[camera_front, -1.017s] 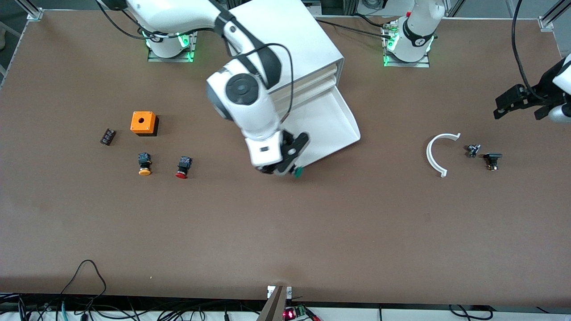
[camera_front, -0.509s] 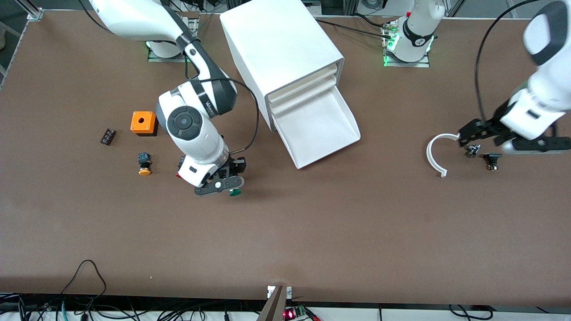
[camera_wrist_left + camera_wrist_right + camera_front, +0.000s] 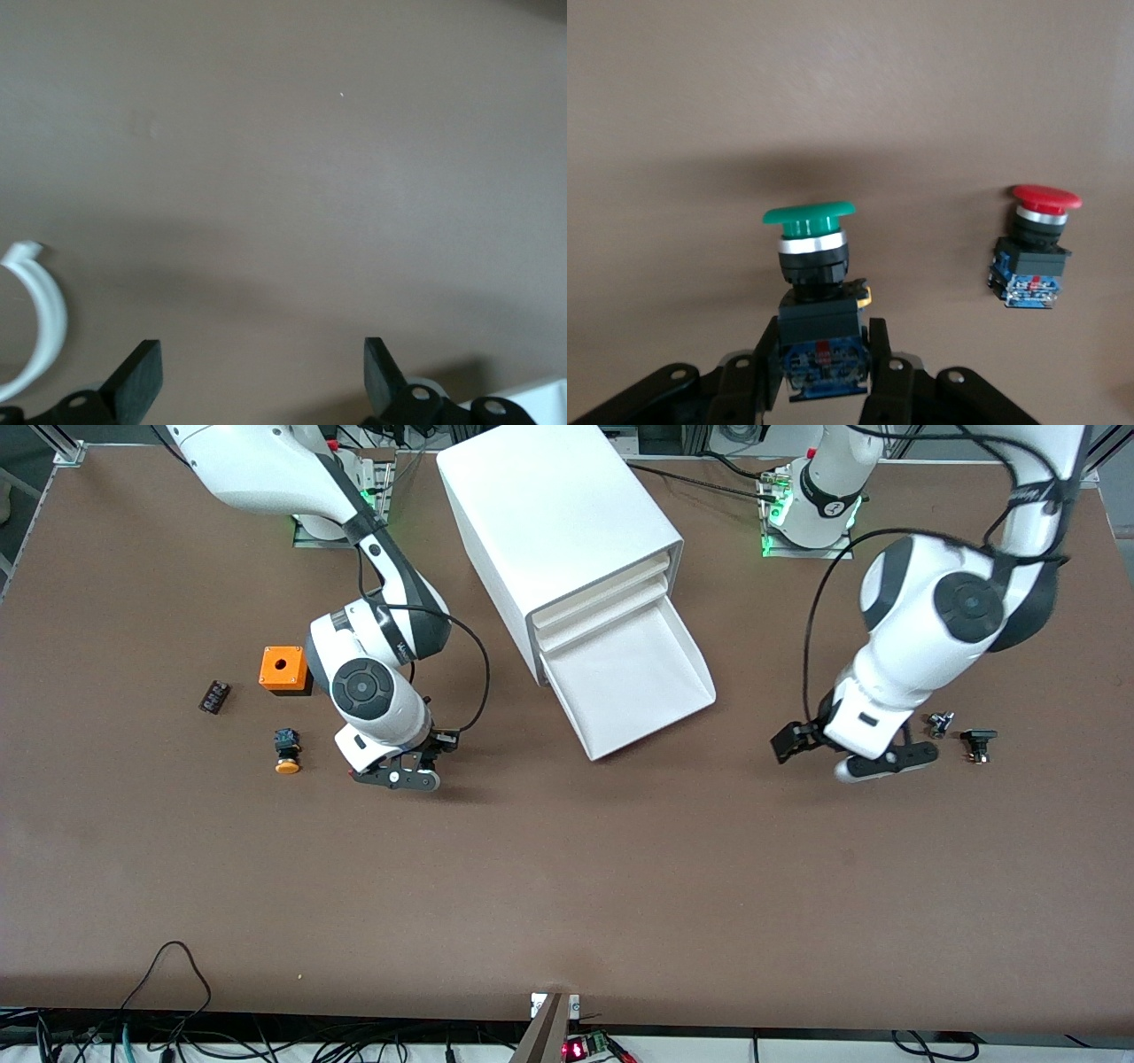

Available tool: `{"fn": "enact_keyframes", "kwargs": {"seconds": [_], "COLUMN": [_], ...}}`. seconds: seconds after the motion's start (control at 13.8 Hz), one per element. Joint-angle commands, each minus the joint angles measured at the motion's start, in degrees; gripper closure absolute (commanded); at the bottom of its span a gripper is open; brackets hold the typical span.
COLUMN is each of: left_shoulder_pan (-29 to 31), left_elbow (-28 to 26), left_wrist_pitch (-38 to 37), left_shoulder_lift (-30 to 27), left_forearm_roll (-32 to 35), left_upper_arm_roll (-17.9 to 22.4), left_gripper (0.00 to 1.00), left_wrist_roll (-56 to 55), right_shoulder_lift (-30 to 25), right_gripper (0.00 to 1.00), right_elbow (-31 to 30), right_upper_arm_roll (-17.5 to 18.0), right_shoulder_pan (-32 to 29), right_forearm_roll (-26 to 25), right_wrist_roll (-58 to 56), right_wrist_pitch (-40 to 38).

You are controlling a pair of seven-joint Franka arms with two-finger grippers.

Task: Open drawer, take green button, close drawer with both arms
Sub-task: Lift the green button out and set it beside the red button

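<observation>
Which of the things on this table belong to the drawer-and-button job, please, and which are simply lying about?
Job:
- drawer, pulled open
- green button, held in the right gripper
- left gripper, open, near the white arc

Lying about:
- red button
- orange-capped button
- orange box
- small black block
- two small parts

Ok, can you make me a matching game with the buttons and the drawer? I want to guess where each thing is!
Things:
1. green button
2. red button
3. orange-capped button
4. lowest drawer

Places or states:
A. pulled out of the white cabinet
B. lying on the table, nearer the front camera than the orange box
C. held in the right gripper, its fingers shut on it
D. lying on the table beside the held button

Pairs: 1-C, 2-D, 3-B, 4-A
</observation>
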Motion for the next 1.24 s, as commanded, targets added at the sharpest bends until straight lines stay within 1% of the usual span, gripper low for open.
{"fn": "enact_keyframes", "kwargs": {"seconds": [0.0, 0.15, 0.22, 0.29, 0.36, 0.51, 0.65, 0.87, 1.02, 1.09, 1.16], "left_shoulder_pan": [-4.0, -6.6, -7.7, -8.4, -8.8, -9.2, -10.4, -11.3, -11.3, -11.3, -11.3], "left_elbow": [0.7, 0.7, 0.7, 0.6, 0.4, -1.0, -3.0, -6.6, -9.6, -10.9, -11.5], "left_wrist_pitch": [5.7, 11.1, 12.3, 13.1, 13.2, 13.2, 13.2, 12.9, 12.2, 12.1, 11.8], "left_shoulder_lift": [5.9, 9.9, 11.4, 12.8, 13.5, 13.9, 13.9, 12.6, 10.8, 10.1, 10.0], "left_forearm_roll": [-0.2, -0.1, -0.2, -0.2, -0.1, -0.1, -0.4, -1.0, -1.0, -1.0, -1.0], "left_upper_arm_roll": [0.2, 0.2, 0.3, 0.3, 0.4, 0.3, 0.3, -0.3, -3.0, -4.0, -5.8], "left_gripper": [0.00, 0.00, 0.00, 0.00, 0.00, 0.00, 0.00, 0.00, 0.00, 0.00, 0.00], "left_wrist_roll": [-8.5, -14.7, -16.4, -17.5, -18.6, -19.4, -19.5, -20.2, -20.2, -20.1, -20.0], "right_shoulder_lift": [-4.1, -4.1, -4.1, -4.1, -4.3, -5.4, -5.9, -6.9, -7.9, -8.0, -8.1], "right_gripper": [0.74, 0.74, 0.69, 0.37, 0.00, 0.00, 0.00, 0.00, 0.00, 0.00, 0.00], "right_elbow": [-10.1, -13.2, -13.3, -13.1, -12.5, -10.5, -6.4, 2.5, 7.1, 9.1, 10.2], "right_upper_arm_roll": [0.3, 0.3, 0.3, 0.2, 0.0, -0.1, -0.1, -0.1, -0.1, -0.1, -0.1], "right_shoulder_pan": [-0.3, -0.3, -0.3, -0.5, -0.7, -0.8, -1.0, -1.9, -2.9, -3.5, -4.1], "right_forearm_roll": [-1.3, -1.4, -1.4, -1.2, -1.2, -0.8, -0.8, -0.8, -1.1, -1.2, -1.3], "right_wrist_roll": [1.7, 1.7, 1.8, 2.2, 3.4, 4.1, 3.9, 3.4, 2.7, 2.1, 2.0], "right_wrist_pitch": [8.0, 12.3, 12.5, 12.5, 12.1, 10.4, 4.6, -6.5, -11.8, -13.1, -13.3]}}
